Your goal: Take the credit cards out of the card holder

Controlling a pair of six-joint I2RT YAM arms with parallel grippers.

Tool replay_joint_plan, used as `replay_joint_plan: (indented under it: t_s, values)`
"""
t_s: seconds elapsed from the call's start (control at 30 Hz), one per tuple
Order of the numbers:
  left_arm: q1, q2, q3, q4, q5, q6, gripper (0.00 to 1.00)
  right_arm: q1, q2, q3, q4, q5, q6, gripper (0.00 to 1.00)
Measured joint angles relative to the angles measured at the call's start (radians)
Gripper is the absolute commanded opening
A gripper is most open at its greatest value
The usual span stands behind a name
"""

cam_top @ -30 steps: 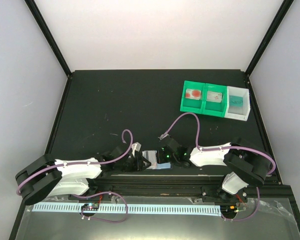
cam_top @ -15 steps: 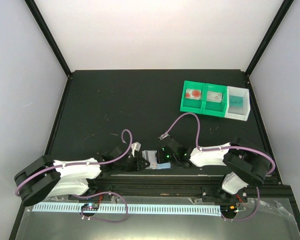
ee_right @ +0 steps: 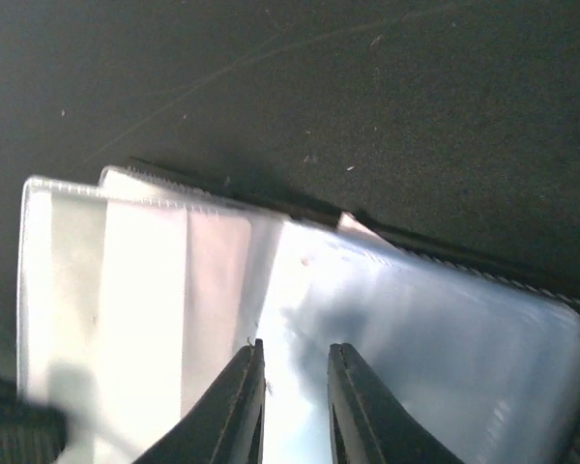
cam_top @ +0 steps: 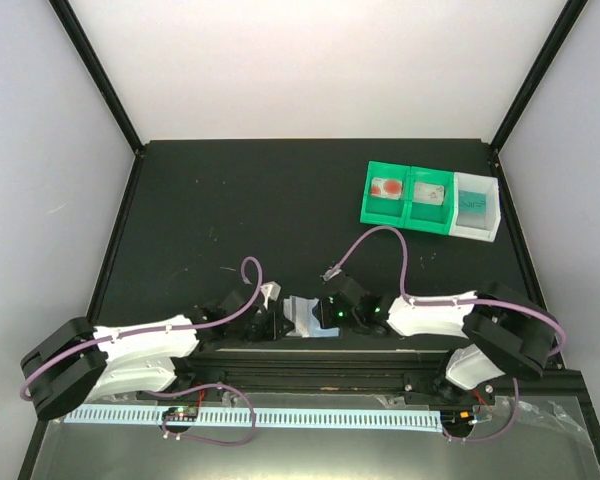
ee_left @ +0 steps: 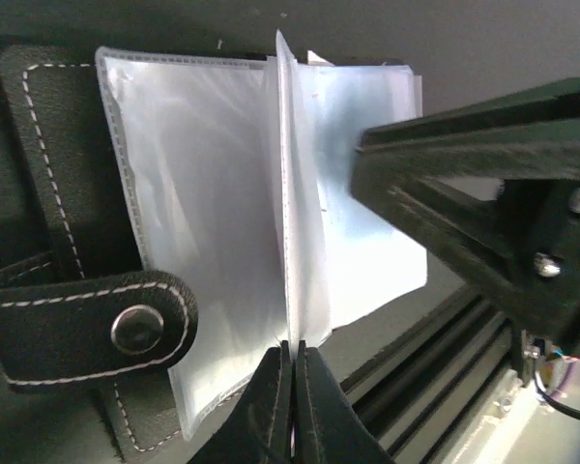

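Observation:
The card holder (cam_top: 305, 318) lies open near the table's front edge, between my two grippers. In the left wrist view its black stitched cover (ee_left: 58, 174) and snap strap (ee_left: 87, 324) lie at the left, with clear sleeves (ee_left: 213, 193) fanned out. My left gripper (ee_left: 292, 346) is shut on the lower edge of one upright sleeve. My right gripper (ee_right: 295, 350) hovers over the sleeves with its jaws slightly open and nothing pinched between them. A pale blue credit card (ee_right: 435, 329) shows through a sleeve. In the top view the left gripper (cam_top: 283, 322) and right gripper (cam_top: 323, 316) flank the holder.
A green-and-white tray (cam_top: 385, 222) with three compartments stands at the back right, with a teal card (cam_top: 477, 203) in its white end. The metal rail (cam_top: 310, 355) runs just in front of the holder. The right arm's black body (ee_left: 483, 184) crowds the left wrist view.
My left gripper has closed onto a sleeve edge. The right gripper has opened slightly from shut, and the right arm has drawn a little to the right.

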Motion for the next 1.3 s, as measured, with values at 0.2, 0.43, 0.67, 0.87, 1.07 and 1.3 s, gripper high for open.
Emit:
replay_joint_plan:
  t_s: [0.2, 0.43, 0.67, 0.87, 1.07, 1.3]
  values:
    - [0.0, -0.041, 0.026, -0.106, -0.055, 0.031, 0.02, 0.0, -0.102, -0.005, -0.105, 0.013, -0.01, 0.3]
    - [0.0, -0.058, 0.053, -0.181, -0.077, 0.055, 0.11, 0.0, -0.163, -0.01, -0.166, 0.028, -0.014, 0.3]
    - [0.0, -0.04, 0.087, -0.21, -0.077, 0.069, 0.25, 0.0, -0.098, -0.017, -0.17, 0.032, -0.025, 0.31]
    - [0.0, -0.011, 0.103, -0.2, -0.058, 0.071, 0.27, 0.0, -0.072, -0.012, -0.154, 0.033, -0.028, 0.29]
    - [0.0, -0.01, 0.103, -0.143, -0.014, 0.071, 0.31, 0.0, -0.081, -0.025, -0.139, 0.033, -0.028, 0.29]
    - [0.0, 0.027, 0.104, -0.043, 0.046, 0.071, 0.33, 0.0, -0.13, -0.058, -0.138, 0.059, -0.028, 0.29]
